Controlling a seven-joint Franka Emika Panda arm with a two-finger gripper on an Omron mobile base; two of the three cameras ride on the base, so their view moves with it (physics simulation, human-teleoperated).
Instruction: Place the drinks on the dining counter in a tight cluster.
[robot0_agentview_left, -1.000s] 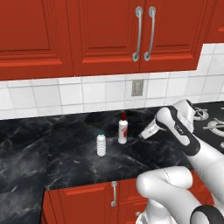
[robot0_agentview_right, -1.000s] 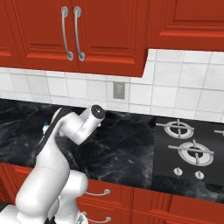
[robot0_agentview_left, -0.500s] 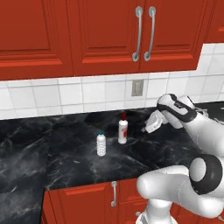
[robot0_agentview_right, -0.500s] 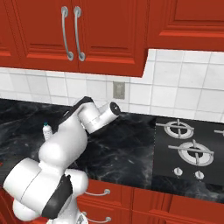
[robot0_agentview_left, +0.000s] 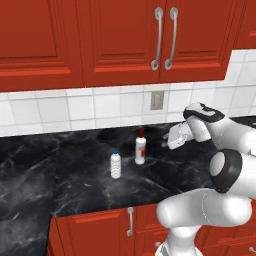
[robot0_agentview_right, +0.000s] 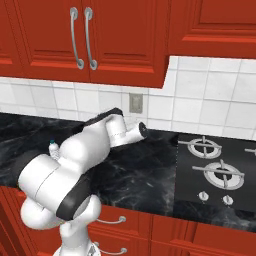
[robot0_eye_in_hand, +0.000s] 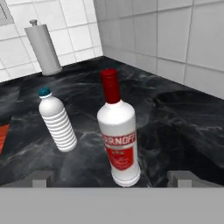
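Standing white bottle (robot0_eye_in_hand: 119, 136), red cap, label

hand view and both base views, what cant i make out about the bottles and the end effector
- White bottle: label's small print in the hand view is too small to read; in the right base view the arm covers it.
- Ribbed white bottle: right base view shows just its cap and shoulder behind the arm.
- End effector: seen side-on in the left base view, so the gap between its fingers is hard to read.
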